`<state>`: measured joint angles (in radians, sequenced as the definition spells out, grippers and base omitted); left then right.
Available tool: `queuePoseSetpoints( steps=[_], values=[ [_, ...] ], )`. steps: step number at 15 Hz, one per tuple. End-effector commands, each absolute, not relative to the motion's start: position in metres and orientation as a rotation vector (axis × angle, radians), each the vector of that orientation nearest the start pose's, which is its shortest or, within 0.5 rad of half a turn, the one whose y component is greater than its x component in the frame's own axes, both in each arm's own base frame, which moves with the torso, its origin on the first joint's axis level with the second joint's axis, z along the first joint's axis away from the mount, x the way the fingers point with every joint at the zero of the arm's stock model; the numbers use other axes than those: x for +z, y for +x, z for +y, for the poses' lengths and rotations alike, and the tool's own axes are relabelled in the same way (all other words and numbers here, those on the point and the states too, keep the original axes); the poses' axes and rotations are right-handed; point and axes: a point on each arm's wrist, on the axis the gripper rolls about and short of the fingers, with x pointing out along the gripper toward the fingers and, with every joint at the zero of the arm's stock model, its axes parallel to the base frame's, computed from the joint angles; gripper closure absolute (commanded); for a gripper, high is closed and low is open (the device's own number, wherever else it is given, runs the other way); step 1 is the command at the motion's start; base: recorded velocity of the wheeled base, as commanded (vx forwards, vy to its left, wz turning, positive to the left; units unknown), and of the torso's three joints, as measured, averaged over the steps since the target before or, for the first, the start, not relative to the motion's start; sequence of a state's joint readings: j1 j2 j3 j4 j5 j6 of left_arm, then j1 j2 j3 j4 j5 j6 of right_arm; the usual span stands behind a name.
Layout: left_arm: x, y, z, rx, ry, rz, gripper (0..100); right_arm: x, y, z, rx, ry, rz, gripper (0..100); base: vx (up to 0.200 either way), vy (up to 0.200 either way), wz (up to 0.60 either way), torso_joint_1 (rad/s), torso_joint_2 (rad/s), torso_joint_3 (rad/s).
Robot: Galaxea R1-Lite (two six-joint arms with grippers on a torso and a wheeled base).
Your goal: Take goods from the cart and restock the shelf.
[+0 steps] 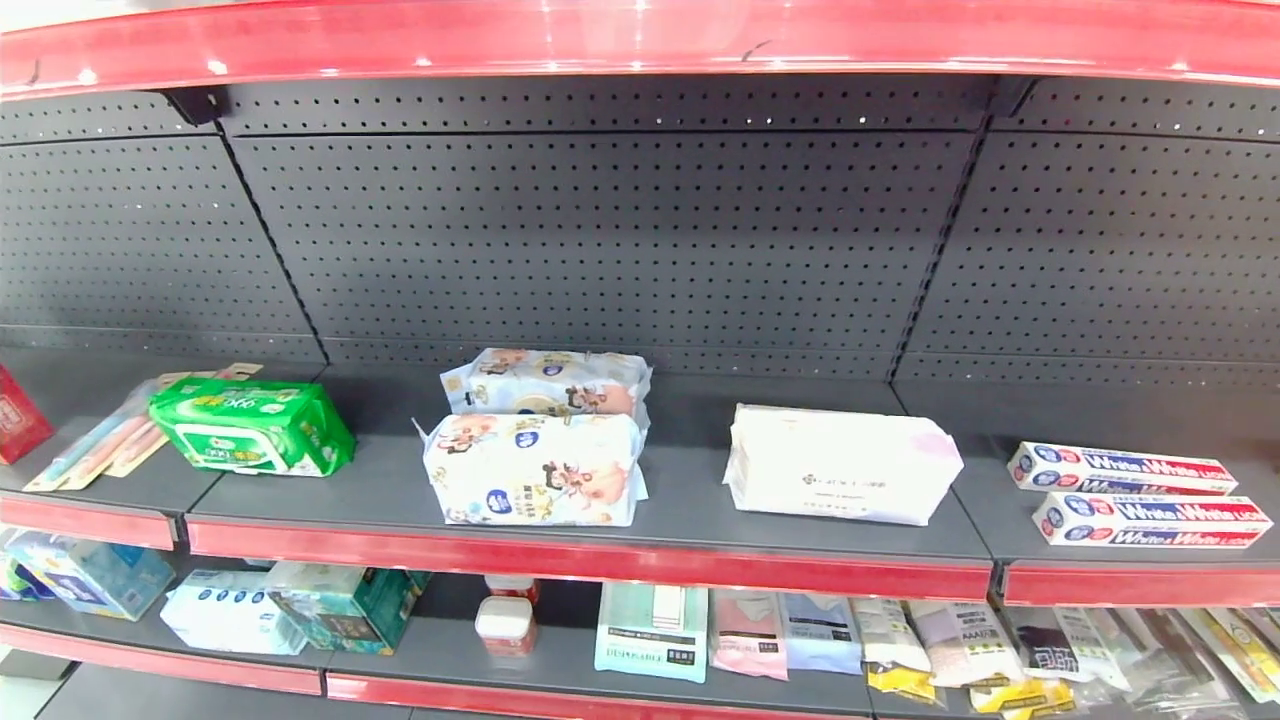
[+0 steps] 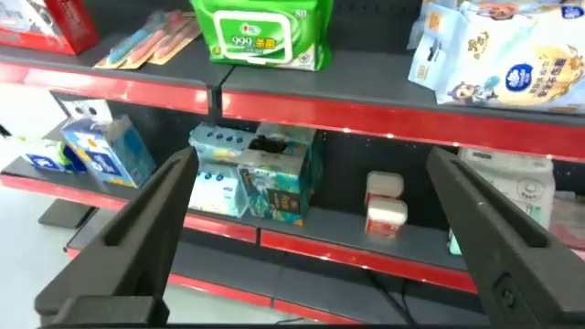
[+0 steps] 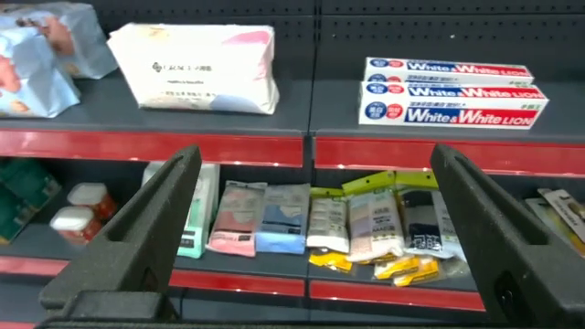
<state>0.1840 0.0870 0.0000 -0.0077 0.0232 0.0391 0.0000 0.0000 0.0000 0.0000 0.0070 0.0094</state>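
Observation:
A dark shelf (image 1: 690,500) with a red front edge carries a green wipes pack (image 1: 250,425), two cartoon-printed tissue packs (image 1: 535,468), a white tissue pack (image 1: 840,463) and two toothpaste boxes (image 1: 1150,520). My left gripper (image 2: 311,228) is open and empty, held in front of the lower shelf below the green wipes pack (image 2: 263,32). My right gripper (image 3: 315,228) is open and empty too, facing the lower shelf beneath the white tissue pack (image 3: 196,64) and the toothpaste boxes (image 3: 452,91).
Toothbrush packs (image 1: 110,435) and a red box (image 1: 18,415) lie at the shelf's left end. The lower shelf holds tissue boxes (image 1: 345,605), small white jars (image 1: 505,625), flat pastel packs (image 1: 745,630) and hanging sachets (image 3: 370,224). Bare shelf lies between the white pack and the toothpaste.

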Motion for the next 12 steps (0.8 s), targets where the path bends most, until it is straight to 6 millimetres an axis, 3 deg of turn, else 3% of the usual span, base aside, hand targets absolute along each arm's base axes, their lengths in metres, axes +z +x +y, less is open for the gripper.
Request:
queuePoseSetpoints(
  steps=[1, 4, 8, 12],
  values=[
    [0.0779, -0.0155, -0.0024, 0.208, 0.028, 0.089, 0, 0.0755, -0.0227, 0.0002, 0.008, 0.009, 0.002, 0, 0.0, 0.0, 0.0, 0.0, 0.0, 0.0],
    [0.0775, -0.015, -0.002, 0.198, 0.013, 0.1, 0, 0.0755, -0.0227, 0.0001, 0.006, 0.008, 0.002, 0, 0.0, 0.0, 0.0, 0.0, 0.0, 0.0],
    [0.0781, -0.0129, 0.001, -0.006, 0.028, 0.126, 0, 0.0755, -0.0227, 0.0001, 0.006, 0.008, 0.002, 0, 0.0, 0.0, 0.0, 0.0, 0.0, 0.0],
    [0.0772, -0.0174, 0.0014, -0.022, 0.025, 0.067, 0, 0.0755, -0.0227, 0.0001, 0.003, 0.005, 0.002, 0, 0.0, 0.0, 0.0, 0.0, 0.0, 0.0]
  ],
)
